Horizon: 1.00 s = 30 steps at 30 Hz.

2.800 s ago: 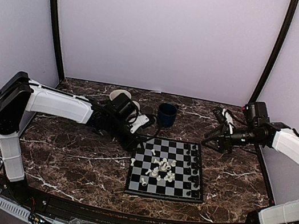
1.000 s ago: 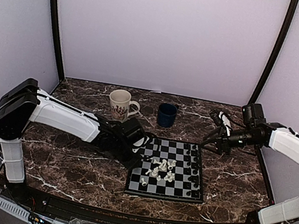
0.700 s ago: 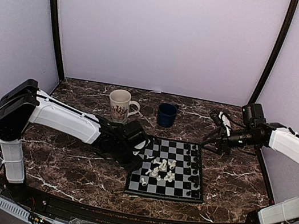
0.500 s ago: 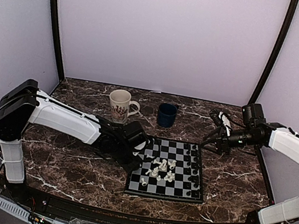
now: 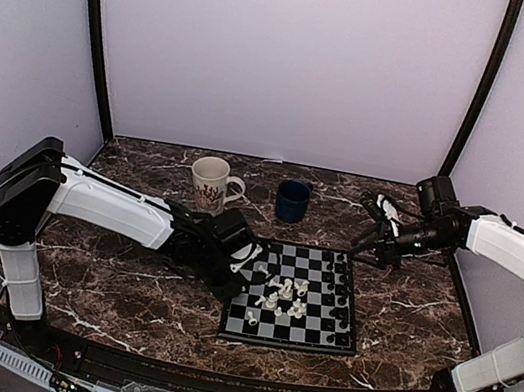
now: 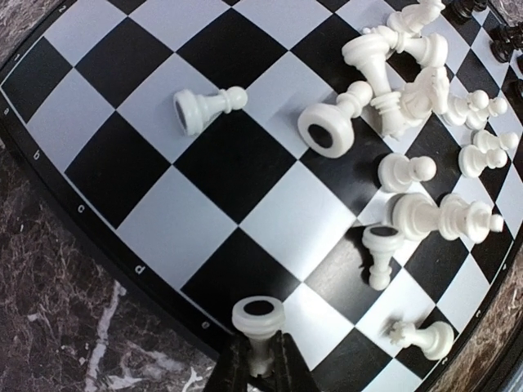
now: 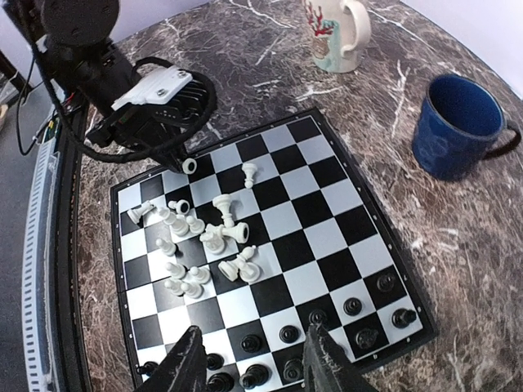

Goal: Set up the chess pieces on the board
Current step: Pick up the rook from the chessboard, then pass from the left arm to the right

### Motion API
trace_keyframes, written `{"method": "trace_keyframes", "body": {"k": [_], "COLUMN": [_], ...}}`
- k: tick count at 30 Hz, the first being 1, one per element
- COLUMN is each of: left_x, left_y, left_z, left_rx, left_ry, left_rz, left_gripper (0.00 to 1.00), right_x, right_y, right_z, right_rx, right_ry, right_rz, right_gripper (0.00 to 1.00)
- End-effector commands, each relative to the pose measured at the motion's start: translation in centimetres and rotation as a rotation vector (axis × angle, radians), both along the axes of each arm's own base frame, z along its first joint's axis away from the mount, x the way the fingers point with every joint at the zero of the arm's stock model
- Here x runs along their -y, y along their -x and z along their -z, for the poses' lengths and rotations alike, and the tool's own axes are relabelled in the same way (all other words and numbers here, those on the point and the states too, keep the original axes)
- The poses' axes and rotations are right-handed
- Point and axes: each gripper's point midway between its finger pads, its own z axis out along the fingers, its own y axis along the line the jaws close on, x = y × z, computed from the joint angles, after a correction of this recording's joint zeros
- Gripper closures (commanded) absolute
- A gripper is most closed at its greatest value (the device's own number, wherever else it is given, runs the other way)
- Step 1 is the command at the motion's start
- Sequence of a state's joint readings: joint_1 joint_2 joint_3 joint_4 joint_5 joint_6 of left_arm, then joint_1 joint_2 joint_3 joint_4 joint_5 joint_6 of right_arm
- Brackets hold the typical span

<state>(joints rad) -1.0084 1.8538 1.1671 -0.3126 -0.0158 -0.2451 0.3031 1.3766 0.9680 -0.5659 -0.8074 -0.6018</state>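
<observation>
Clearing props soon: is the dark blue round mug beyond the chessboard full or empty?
Empty: the right wrist view looks into the dark blue round mug, showing only its bare blue inside.

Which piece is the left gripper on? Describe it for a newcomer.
Find the black-and-white checkered chessboard, then its edge opposite the black pieces. There the left gripper pinches a tiny white plastic pawn, apart from the toppled white heap.

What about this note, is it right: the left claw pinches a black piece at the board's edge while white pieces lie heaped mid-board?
Not quite. The piece in the left claw is white, not black; the left wrist view shows it pinched at the edge of the board. The rest stands: white pieces lie heaped mid-board.
</observation>
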Motion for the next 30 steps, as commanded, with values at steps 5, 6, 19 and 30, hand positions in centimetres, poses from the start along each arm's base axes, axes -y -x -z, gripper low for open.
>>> {"method": "trace_keyframes", "body": {"k": [5,6,19,30], "left_x": [-0.7,-0.7,0.8,1.5], "left_y": [-1.2,-1.3,-0.9,0.0], "left_z": [-3.9,-4.1,-6.4,-7.5], "left_rx": [-0.078,-0.090,-0.296,-0.391], "left_ry": [0.209,0.230,0.480,0.528], "left_rz": [0.084,0.091,0.185,0.223], "left_gripper": [0.89,0.89,0.89,0.88], "right_x": [-4.2,-4.7,-13.3,-17.7], "right_y": [0.6,1.0,3.1,1.8], "right_z": [-1.0,-0.5,2.9,4.5], "right_rx": [0.249,0.265,0.610,0.758], "right_ry": [0.189,0.216,0.428,0.448], "right_rz": [-0.232,-0.258,-0.467,-0.465], "right_gripper": [0.59,0.59,0.58,0.50]}}
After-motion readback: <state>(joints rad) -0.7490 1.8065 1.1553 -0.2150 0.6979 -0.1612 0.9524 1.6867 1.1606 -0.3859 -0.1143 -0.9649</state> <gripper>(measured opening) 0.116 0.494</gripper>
